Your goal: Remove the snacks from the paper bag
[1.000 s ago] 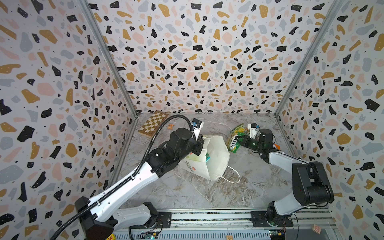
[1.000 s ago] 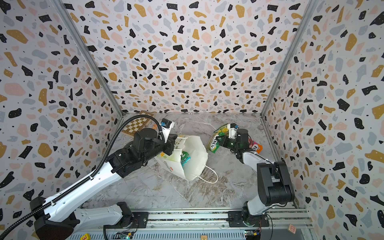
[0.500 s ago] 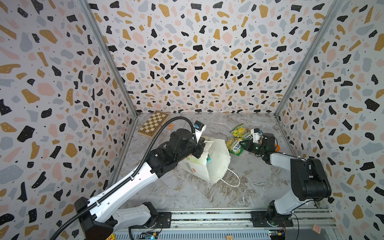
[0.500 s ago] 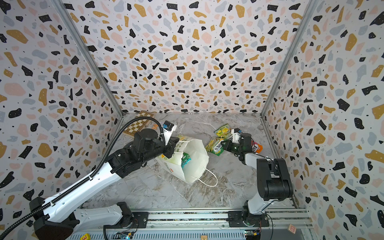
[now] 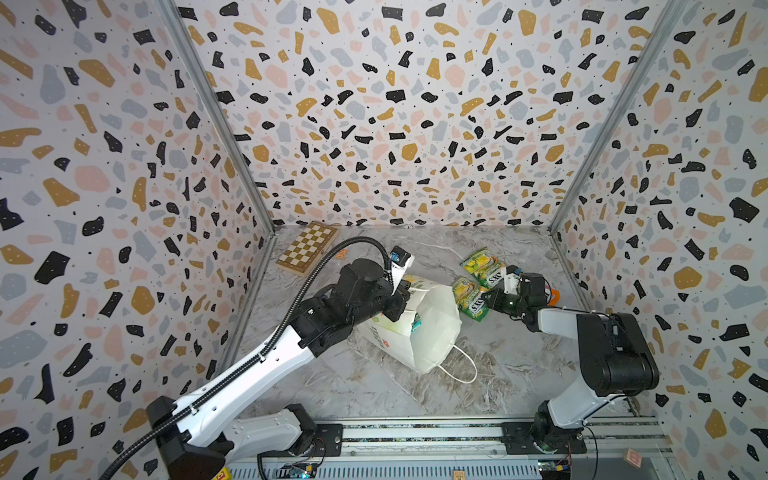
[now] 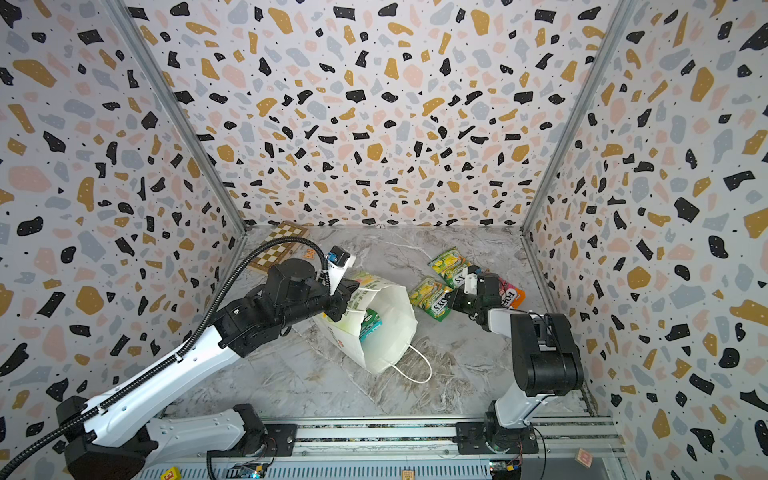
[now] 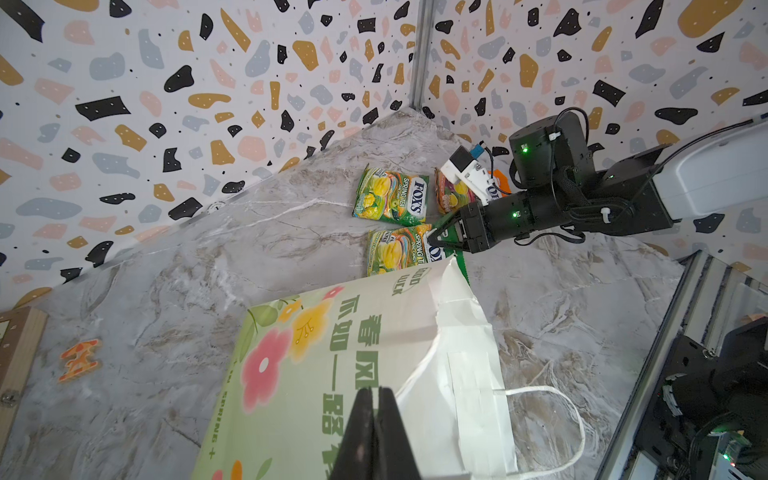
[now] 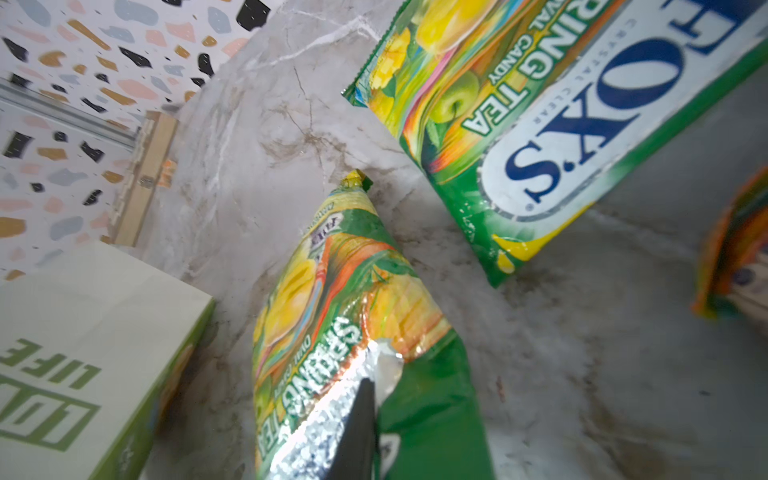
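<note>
Three snacks [image 5: 471,300] are already out on the marble floor [image 5: 507,357], just beside the paper bag [image 5: 434,332]: a far green packet [image 6: 449,265], a near green packet [image 6: 430,297] and a pink-orange packet [image 6: 513,296] half hidden behind my right wrist. My right gripper [image 7: 435,239] has its tips at the near green packet's crimped edge. Whether they pinch it or stand free, I cannot tell. My left gripper [image 7: 376,401] is clamped on the bag's rim, keeping it tipped with the mouth open. A teal packet [image 6: 368,328] shows inside, so I judge the job about half done — more may lie deeper, out of sight.
</note>
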`<act>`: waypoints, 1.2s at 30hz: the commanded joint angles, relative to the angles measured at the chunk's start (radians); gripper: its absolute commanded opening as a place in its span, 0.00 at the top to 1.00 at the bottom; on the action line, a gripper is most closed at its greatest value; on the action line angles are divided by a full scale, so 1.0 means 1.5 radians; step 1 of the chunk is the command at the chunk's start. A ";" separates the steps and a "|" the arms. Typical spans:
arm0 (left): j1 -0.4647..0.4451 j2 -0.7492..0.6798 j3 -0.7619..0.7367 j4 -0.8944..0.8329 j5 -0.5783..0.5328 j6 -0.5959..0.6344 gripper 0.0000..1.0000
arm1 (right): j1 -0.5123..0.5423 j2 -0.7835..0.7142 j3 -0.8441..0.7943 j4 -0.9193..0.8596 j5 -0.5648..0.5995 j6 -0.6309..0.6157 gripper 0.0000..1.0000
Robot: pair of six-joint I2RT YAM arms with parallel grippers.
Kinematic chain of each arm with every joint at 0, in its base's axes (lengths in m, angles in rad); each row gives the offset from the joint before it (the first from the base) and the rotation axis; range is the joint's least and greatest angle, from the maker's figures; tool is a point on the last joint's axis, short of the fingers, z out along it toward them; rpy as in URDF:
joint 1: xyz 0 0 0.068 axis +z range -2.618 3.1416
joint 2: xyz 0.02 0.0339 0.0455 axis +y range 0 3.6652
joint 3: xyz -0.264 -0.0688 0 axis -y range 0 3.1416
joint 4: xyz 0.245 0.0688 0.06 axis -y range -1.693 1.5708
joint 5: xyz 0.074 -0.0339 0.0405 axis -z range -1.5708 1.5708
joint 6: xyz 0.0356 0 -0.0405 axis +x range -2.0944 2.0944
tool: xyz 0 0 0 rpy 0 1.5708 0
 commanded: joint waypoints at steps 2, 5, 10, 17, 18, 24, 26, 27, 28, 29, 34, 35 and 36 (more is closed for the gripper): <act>-0.002 -0.013 -0.007 0.000 0.008 0.015 1.00 | 0.000 -0.019 0.017 -0.043 0.059 -0.028 0.64; -0.002 -0.015 -0.009 0.001 0.010 0.016 1.00 | 0.001 -0.052 0.016 -0.071 0.094 -0.033 0.50; -0.002 -0.017 -0.016 0.015 0.013 0.010 1.00 | 0.006 -0.142 0.004 -0.118 0.114 -0.041 0.44; -0.002 -0.017 -0.026 0.043 0.022 -0.005 1.00 | 0.032 -0.314 -0.016 -0.164 -0.022 -0.054 0.44; -0.002 -0.017 -0.028 0.046 0.022 -0.006 1.00 | 0.043 -0.336 -0.014 -0.175 -0.040 -0.059 0.43; -0.002 -0.021 -0.032 0.061 0.017 -0.015 1.00 | 0.160 -0.410 0.006 -0.228 -0.111 -0.091 0.43; -0.002 -0.026 -0.036 0.071 0.017 -0.020 1.00 | 0.203 -0.421 0.008 -0.235 -0.113 -0.097 0.43; -0.002 -0.029 -0.038 0.077 0.019 -0.023 1.00 | 0.227 -0.425 0.007 -0.237 -0.110 -0.098 0.43; -0.002 -0.031 -0.039 0.080 0.020 -0.025 1.00 | 0.246 -0.427 0.007 -0.238 -0.105 -0.097 0.43; -0.002 -0.033 -0.040 0.082 0.020 -0.027 1.00 | 0.268 -0.428 0.006 -0.239 -0.103 -0.097 0.43; -0.001 -0.038 -0.041 0.092 0.015 -0.034 1.00 | 0.368 -0.409 -0.007 -0.227 -0.065 -0.090 0.43; -0.002 -0.039 -0.041 0.094 0.015 -0.035 1.00 | 0.383 -0.399 -0.012 -0.222 -0.056 -0.086 0.43; -0.001 -0.040 -0.041 0.097 0.015 -0.037 1.00 | 0.397 -0.389 -0.017 -0.214 -0.049 -0.081 0.43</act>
